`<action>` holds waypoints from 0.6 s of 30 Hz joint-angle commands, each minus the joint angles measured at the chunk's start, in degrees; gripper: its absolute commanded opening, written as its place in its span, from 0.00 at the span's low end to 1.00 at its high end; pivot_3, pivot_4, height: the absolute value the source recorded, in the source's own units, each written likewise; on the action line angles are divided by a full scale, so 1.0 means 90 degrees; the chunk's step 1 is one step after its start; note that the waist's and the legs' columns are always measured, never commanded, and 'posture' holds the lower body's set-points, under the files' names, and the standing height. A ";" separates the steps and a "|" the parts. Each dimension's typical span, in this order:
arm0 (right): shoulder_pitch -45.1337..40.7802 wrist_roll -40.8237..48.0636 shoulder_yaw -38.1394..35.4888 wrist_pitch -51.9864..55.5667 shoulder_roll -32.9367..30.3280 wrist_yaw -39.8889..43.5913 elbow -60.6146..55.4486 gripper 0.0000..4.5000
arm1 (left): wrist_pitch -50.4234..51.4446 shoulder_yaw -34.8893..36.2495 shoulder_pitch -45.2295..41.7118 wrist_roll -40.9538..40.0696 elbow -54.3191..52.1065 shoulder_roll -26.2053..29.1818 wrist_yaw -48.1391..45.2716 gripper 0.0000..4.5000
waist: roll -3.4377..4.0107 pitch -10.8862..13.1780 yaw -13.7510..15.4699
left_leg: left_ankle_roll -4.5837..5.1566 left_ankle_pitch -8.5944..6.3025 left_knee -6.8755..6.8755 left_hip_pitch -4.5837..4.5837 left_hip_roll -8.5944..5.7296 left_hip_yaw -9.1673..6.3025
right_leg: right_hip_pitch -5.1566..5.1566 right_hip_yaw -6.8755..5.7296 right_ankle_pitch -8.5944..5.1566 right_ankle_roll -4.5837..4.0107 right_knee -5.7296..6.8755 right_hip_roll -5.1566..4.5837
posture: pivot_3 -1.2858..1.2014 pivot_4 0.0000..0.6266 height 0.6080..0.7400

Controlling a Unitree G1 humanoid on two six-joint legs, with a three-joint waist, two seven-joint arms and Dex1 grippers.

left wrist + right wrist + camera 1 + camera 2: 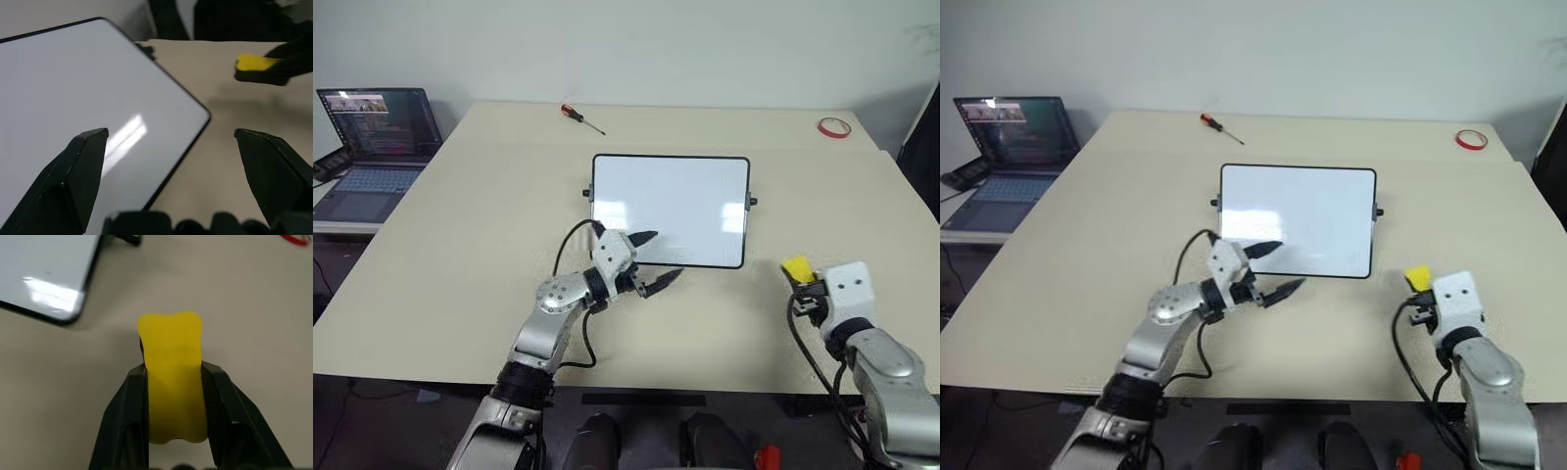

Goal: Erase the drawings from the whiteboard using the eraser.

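Right tool (173,382) clamped on small bright yellow eraser block (172,367), above beige counter (460,255) right of glossy white black-framed whiteboard (671,208); board surface reads blank. Left tool (651,262) spread wide, empty, over the board's near left corner

No readable text, laptop (377,147) screen too small to make out, whiteboard (670,209) blank

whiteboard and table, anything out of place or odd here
Nothing stands out. The glossy white black-framed whiteboard stands propped up on the beige table, its surface looking clean. The small yellow eraser sits straight between the right gripper's fingers.
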 commanded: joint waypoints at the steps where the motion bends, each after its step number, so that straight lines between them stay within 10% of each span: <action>1: -0.0085 0.0192 -0.0320 0.0298 -0.0026 -0.0131 -0.0266 0.25 | -0.0469 -0.0301 -0.0195 -0.0073 0.0182 0.0123 -0.0845 1.00 | 0.0002 0.0001 -0.0011 | 0.0000 0.0000 -0.0001 0.0000 0.0001 0.0003 | -0.0002 0.0004 0.0000 0.0000 0.0001 0.0000 | 0.52 0.24 1.00; 18: -0.0527 0.0703 -0.0707 0.1179 -0.0310 -0.0313 0.0431 0.25 | -0.1275 -0.0631 -0.0674 0.0199 0.0999 -0.0034 -0.1653 1.00 | 0.0003 0.0002 0.0013 | 0.0001 0.0000 0.0000 -0.0005 -0.0003 0.0001 | -0.0003 0.0002 -0.0001 0.0001 0.0000 0.0000 | 0.52 0.24 1.00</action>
